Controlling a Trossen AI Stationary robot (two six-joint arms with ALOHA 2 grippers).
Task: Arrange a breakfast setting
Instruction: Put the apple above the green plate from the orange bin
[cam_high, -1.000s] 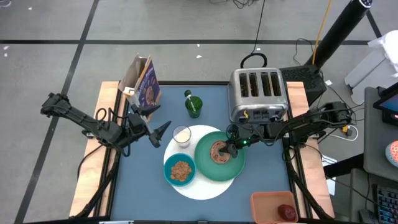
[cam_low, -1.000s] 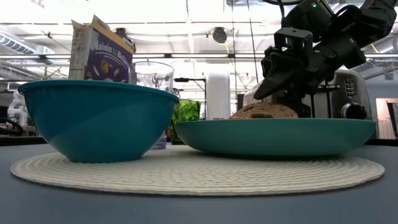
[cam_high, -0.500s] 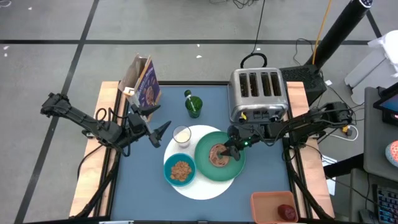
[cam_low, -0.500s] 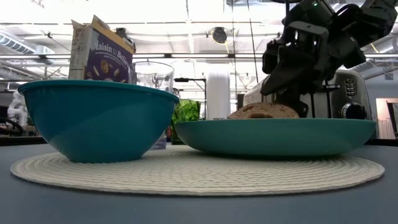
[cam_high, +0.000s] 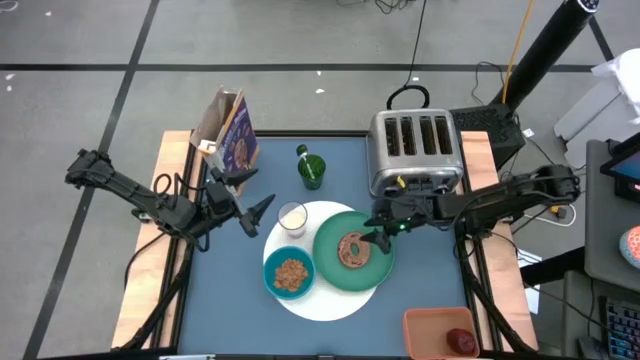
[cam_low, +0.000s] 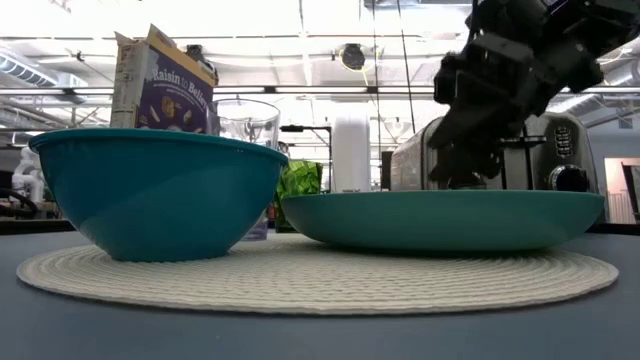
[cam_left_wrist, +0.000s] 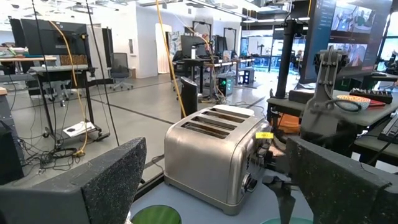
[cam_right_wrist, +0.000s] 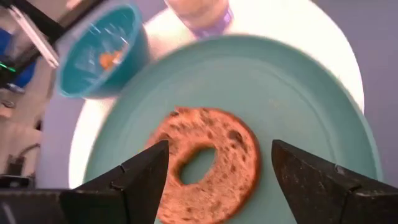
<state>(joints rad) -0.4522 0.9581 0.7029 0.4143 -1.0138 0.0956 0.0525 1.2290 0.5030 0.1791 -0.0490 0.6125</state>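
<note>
The right gripper (cam_high: 383, 234) (jaws apart, empty) hung at mid-frame over the bagel (cam_high: 352, 248); a low swing might nudge it off the plate (cam_high: 330, 262).

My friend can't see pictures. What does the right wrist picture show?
A toasted bagel lies flat on a green plate, with the right claw open just above it. Beyond the plate sit a teal bowl and a white mat.

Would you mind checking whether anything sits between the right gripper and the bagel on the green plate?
Nothing visible does: the open right gripper is just above the bagel, which lies flat on the green plate.
</note>
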